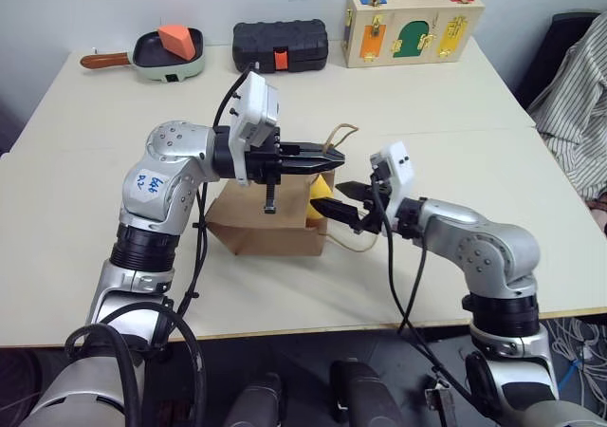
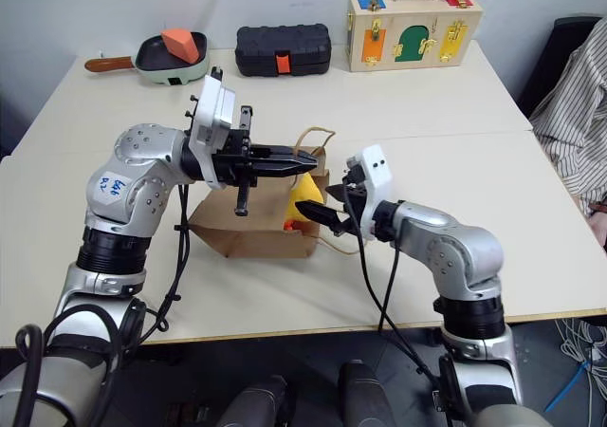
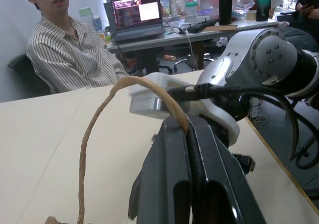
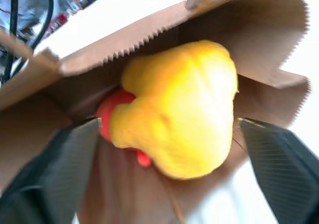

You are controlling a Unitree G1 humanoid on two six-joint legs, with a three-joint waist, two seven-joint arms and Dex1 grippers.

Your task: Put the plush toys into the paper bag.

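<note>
A: What is nearest to the robot on the surface (image 1: 95,285)?

B: The paper bag (image 1: 270,226). It lies on its side, with its mouth turned to the right gripper (image 1: 343,204). That gripper is just at the mouth, and its jaws stand wide, holding nothing.

A: And the plush toys?

B: The yellow toy (image 4: 182,112) sits in the mouth of the bag, between the two open fingers but not held by them. The orange toy (image 4: 110,112) is behind the yellow one, deeper inside the bag.

A: What does the left gripper (image 1: 318,158) do?

B: It is above the bag. Its jaws are closed on the twine handle (image 3: 107,134) and hold the upper edge of the bag up.

A: What is farther behind the bag?

B: At the far edge of the surface there is a green pan (image 1: 169,59) with an orange block (image 1: 175,38) in it, a black case (image 1: 281,46), and a wooden box (image 1: 413,27) with latches. Beyond the surface, on the robot's right, a person in a striped shirt (image 3: 70,57) is sitting.
</note>
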